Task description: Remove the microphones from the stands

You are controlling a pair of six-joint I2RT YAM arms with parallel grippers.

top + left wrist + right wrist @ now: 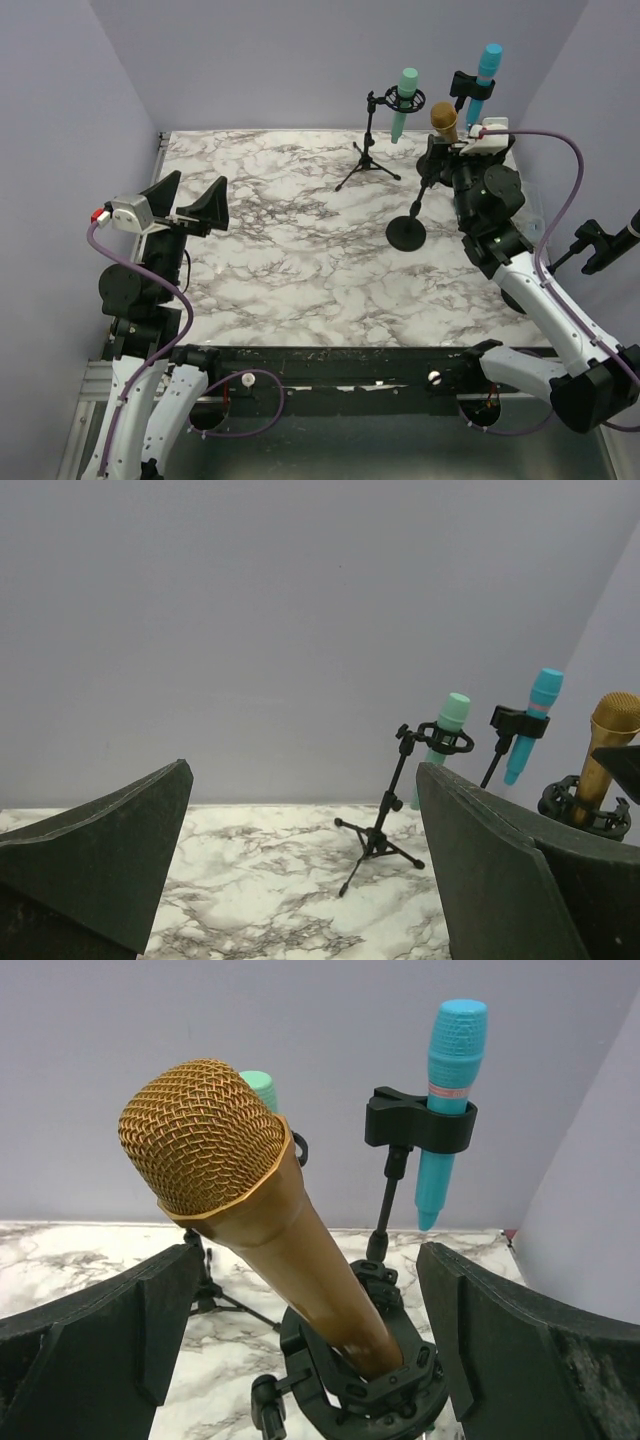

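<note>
The shiny gold microphone [215, 1150] sits tilted in its black round-foot stand [406, 233], on the right of the marble-pattern table [280, 250]. The right gripper [310, 1340] is wide open with a finger on each side of it (not touching). The left gripper [195, 195] is wide open too, holding nothing, far over on the left.

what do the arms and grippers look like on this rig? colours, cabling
The left arm and right arm both have white links and black joints. A purple cable loops along each arm to a white wrist unit with a small red tab. The left gripper and right gripper each carry two wide, matte black, wedge-shaped fingers.
</note>
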